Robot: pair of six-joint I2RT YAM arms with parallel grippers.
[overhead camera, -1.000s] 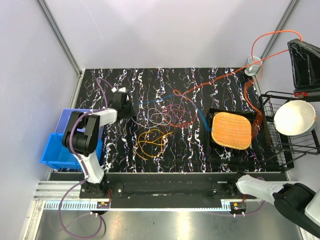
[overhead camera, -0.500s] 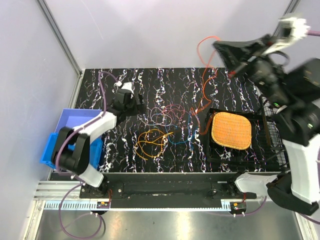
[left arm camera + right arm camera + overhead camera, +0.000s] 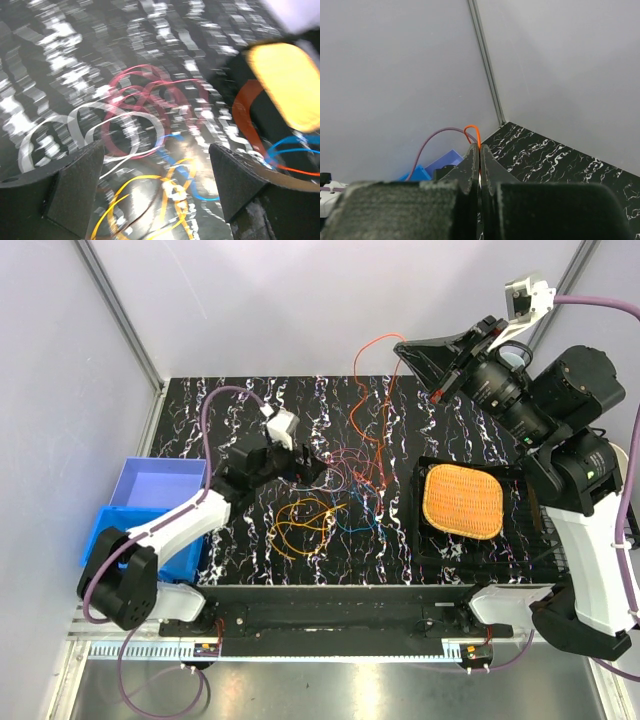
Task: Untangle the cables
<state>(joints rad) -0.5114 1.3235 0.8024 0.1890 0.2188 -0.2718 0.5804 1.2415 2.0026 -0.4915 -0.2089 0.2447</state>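
Observation:
The cables (image 3: 340, 475) lie tangled mid-table: red and pale loops, yellow loops (image 3: 305, 520) in front, and a little blue. My left gripper (image 3: 300, 462) hovers open at the tangle's left edge. In the blurred left wrist view, the red loops (image 3: 145, 100), white loops (image 3: 75, 130) and yellow loops (image 3: 165, 200) lie beneath and between its wide-apart fingers (image 3: 75, 190). My right gripper (image 3: 402, 348) is raised high at the back right, shut on an orange cable (image 3: 372, 350) that arcs up and hangs down into the tangle. The right wrist view shows the orange cable (image 3: 472, 132) pinched at the closed tips (image 3: 480, 150).
A black tray holding an orange woven mat (image 3: 462, 500) sits right of the tangle. Blue bins (image 3: 140, 510) stand off the table's left edge. The grey walls meet at a metal corner post (image 3: 487, 65). The right arm's bulk covers the back right corner.
The right arm has swung in from the right and carried the orange cable down and leftward. The left gripper has opened and slid right to the tangle's edge.

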